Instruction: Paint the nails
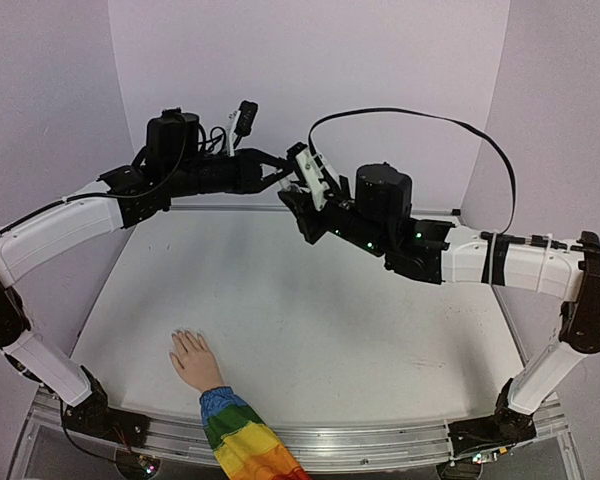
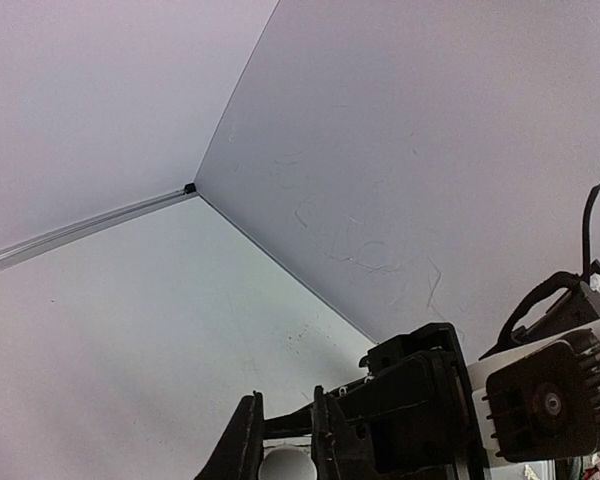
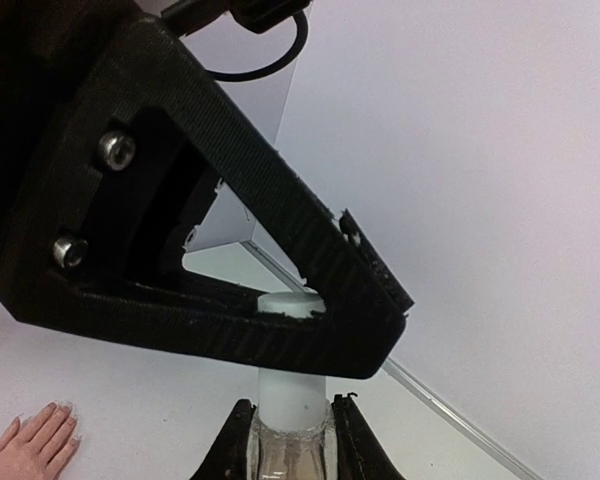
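Walls (image 1: 380, 60): we see plain pale lilac panels closing in the far side and both flanks of the table.
Table (image 1: 380, 330): a white top with a metal rail along the near edge; we see a few faint scuffs on it.
Left arm (image 1: 60, 225): it rises from the near left corner and reaches to the far middle, held high above the table.
Right arm (image 1: 510, 262): it rises from the near right corner and reaches in to meet the other arm; a black cable (image 1: 430, 112) loops over it.
Left gripper (image 2: 286, 440): its jaws are closed tight on the cap; we see white plastic pinched between them in its own wrist view.
Right gripper (image 3: 290, 420): its jaws are closed around the bottle, gripping it from both sides just below the cap.
Sleeve (image 1: 242, 440): rainbow stripes, lying at the near edge left of centre and running off the table.
Mannequin hand (image 1: 192, 358): skin-coloured, flat on the table, fingers pointing to the far side; well apart from both grippers.
Bottle (image 3: 290, 460): small and clear, held up in the air between the two grippers.
Cap (image 3: 290, 395): white, on top of the bottle; the left gripper's jaws cross over its upper part.
Nails (image 3: 65, 408): tiny and pale, at the tips of the mannequin hand's fingers, low on the near left of the table; we cannot tell whether any paint is on them.
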### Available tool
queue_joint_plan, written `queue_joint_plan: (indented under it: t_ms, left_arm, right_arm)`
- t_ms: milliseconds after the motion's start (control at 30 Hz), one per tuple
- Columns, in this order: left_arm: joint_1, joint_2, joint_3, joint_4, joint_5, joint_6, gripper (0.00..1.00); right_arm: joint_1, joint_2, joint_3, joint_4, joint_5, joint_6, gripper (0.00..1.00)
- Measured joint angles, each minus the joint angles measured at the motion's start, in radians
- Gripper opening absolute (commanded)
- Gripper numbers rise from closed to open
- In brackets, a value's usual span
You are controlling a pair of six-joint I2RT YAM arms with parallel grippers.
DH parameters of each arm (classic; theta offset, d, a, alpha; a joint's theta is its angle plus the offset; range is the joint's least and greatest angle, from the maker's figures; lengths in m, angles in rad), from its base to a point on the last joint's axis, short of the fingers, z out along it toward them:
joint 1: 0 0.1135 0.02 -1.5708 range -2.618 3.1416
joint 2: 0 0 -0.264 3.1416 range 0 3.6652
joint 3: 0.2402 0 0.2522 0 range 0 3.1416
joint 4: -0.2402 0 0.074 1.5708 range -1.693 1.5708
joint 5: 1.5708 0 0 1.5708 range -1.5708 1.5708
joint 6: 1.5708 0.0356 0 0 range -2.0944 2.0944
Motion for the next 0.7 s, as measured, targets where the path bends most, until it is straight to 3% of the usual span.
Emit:
queue_joint_plan:
  t_ms: [167,233,433,533,700]
  left_arm:
    - [0.015,0.005,0.0,0.024,0.139,0.087,0.0]
    - [0.024,0.003,0.0,0.038,0.27,0.173,0.0]
    - [0.022,-0.063,-0.021,0.069,0.732,0.426,0.0]
    - [0.006,-0.064,-0.013,0.075,0.877,0.475,0.0]
    - [0.001,-0.033,-0.003,0.076,0.958,0.503,0.0]
  right_arm:
    - [-0.012,-0.044,-0.018,-0.038,-0.102,0.035,0.0]
    - [-0.031,-0.081,-0.033,-0.065,-0.22,0.059,0.0]
    - [-0.063,-0.148,-0.038,-0.092,-0.774,0.218,0.0]
    - [-0.045,-0.148,-0.034,-0.077,-0.929,0.302,0.0]
    - [-0.046,-0.154,-0.063,-0.062,-0.97,0.349,0.0]
